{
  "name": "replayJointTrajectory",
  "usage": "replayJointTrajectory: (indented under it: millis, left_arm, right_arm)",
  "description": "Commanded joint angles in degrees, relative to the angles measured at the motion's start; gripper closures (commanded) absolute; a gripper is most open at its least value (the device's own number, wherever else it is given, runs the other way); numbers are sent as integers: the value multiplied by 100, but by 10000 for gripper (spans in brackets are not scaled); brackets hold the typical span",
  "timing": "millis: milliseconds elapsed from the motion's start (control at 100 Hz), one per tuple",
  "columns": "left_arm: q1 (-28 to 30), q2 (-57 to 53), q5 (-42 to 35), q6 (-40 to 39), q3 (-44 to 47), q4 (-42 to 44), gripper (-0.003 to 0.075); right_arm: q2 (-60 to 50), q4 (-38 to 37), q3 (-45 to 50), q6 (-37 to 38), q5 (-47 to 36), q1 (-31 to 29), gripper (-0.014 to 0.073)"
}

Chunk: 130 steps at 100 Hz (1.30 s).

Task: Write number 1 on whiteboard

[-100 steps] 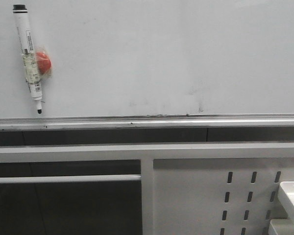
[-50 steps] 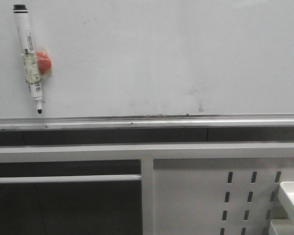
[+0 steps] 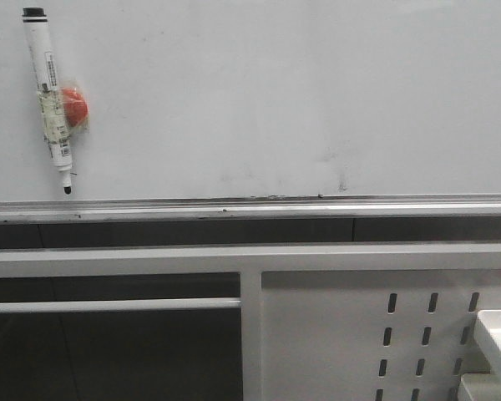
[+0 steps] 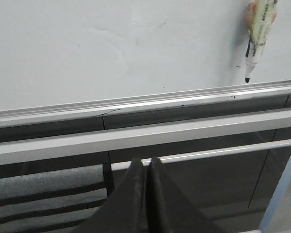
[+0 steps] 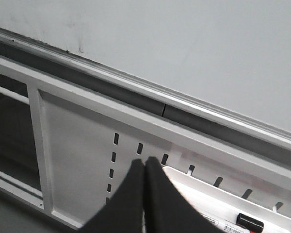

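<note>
The whiteboard (image 3: 275,92) fills the upper front view, glossy white-grey, with a silver rail (image 3: 250,207) along its lower edge. No number 1 stroke shows on it, only faint smudges. A white marker (image 3: 50,100) with a black tip hangs on the board at far left, taped to a red magnet (image 3: 73,109); it also shows in the left wrist view (image 4: 258,34). My left gripper (image 4: 145,161) is shut and empty, below the rail. My right gripper (image 5: 144,161) is shut and empty, in front of the perforated panel. Neither gripper shows in the front view.
A white perforated metal panel (image 3: 351,334) stands below the board at right. A white tray (image 5: 218,206) hangs on it and holds another marker (image 5: 242,224). White frame bars (image 3: 234,259) run under the rail.
</note>
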Motion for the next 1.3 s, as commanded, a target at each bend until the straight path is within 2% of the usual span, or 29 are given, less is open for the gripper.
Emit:
replayJointTrajectory:
  millis: [0,80,160,210,310,410,500,570,620,890,980,1130,1290]
  left_arm:
    - [-35,-122,-305,-62,203,-64,740]
    - [-35,-122,-393,-62,203,-64,740]
    - [-35,-122,-831,-62,203,-331,740]
    - [-35,-122,-1269,-62,203,-882,740]
    - [-35,-122,-2097,-62,203,-2595,740]
    - [-35,-122,-2485,-62,192,-3777,740]
    - [-35,-122,-2452,-62,185,-5007,740]
    - [-35,-122,-2443,-62,185,-5614,740]
    - [-35,-122,-2453,-62,185,-5821,740]
    - [-35,-122,-2272,-49,185,-5892,740]
    - [-35,-122,-2029,-8,124,-5759,739]
    - [-35,-69,-1506,6,-264,-4729,732]
    - [-35,343,-1047,21,-1032,-3507,632]
  right_arm:
    - [-105,-136,77,-29,-428,-21,664]
    - [-105,-136,77,-29,-938,-21,664]
    - [-105,-91,77,-29,-1564,-21,664]
    - [-105,2,77,-29,-1958,-21,664]
    - [-105,314,77,-4,-2788,-21,664]
    - [-105,1047,77,19,-3275,-21,664]
    - [-105,1907,77,24,-3210,-21,664]
    - [-105,2789,77,24,-3078,-21,664]
    - [-105,3119,77,24,-3067,-21,664]
    - [-105,3751,-12,33,-2906,-21,664]
    - [-105,3890,-154,33,-2286,-21,664]
    - [-105,3890,-563,33,-1422,-21,663]
    - [-105,3793,-990,-120,-1281,-21,663]
